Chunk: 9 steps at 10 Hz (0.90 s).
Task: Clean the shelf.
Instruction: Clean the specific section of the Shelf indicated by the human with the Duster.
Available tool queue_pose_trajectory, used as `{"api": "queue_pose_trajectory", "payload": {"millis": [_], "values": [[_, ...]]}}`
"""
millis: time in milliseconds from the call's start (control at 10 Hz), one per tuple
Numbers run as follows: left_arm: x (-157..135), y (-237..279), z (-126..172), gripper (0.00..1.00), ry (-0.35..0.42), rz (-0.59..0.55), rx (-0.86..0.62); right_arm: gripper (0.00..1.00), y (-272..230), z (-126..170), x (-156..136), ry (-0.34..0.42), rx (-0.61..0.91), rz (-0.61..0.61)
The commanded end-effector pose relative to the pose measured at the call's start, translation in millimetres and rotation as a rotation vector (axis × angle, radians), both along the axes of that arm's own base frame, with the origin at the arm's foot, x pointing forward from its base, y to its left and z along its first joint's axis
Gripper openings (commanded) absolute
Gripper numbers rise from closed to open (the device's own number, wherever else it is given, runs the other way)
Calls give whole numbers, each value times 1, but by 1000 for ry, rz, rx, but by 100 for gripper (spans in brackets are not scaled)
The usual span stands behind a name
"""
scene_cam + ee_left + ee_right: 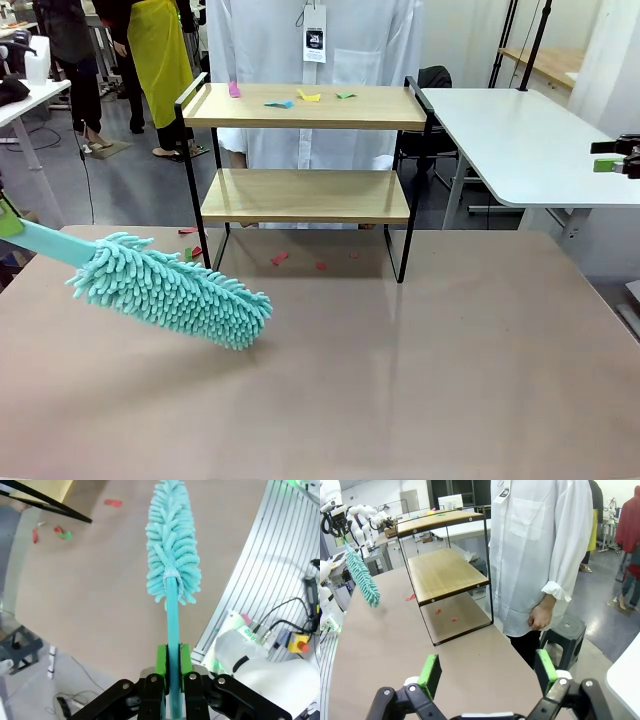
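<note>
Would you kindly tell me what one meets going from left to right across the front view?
First the teal duster → the shelf → the right gripper, open, at the right edge.

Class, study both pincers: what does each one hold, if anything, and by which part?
The left pincer is shut on the teal duster, gripping its thin handle behind the fluffy head. The right pincer is open, holding nothing.
</note>
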State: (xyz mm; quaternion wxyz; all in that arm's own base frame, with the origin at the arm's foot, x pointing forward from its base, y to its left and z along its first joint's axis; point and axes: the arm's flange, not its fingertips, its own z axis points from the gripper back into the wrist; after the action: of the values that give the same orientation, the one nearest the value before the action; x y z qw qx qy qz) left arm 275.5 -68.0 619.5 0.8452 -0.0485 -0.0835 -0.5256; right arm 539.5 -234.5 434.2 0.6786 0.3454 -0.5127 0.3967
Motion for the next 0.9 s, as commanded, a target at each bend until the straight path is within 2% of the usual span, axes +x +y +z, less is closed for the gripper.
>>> {"api": "queue_pose_trajectory", "payload": {"millis": [0,800], "values": [[0,7,-2,13,15,5,-30,100,2,2,0,-3,-1,1],[0,7,-2,13,15,5,-30,100,2,2,0,-3,-1,1]]}}
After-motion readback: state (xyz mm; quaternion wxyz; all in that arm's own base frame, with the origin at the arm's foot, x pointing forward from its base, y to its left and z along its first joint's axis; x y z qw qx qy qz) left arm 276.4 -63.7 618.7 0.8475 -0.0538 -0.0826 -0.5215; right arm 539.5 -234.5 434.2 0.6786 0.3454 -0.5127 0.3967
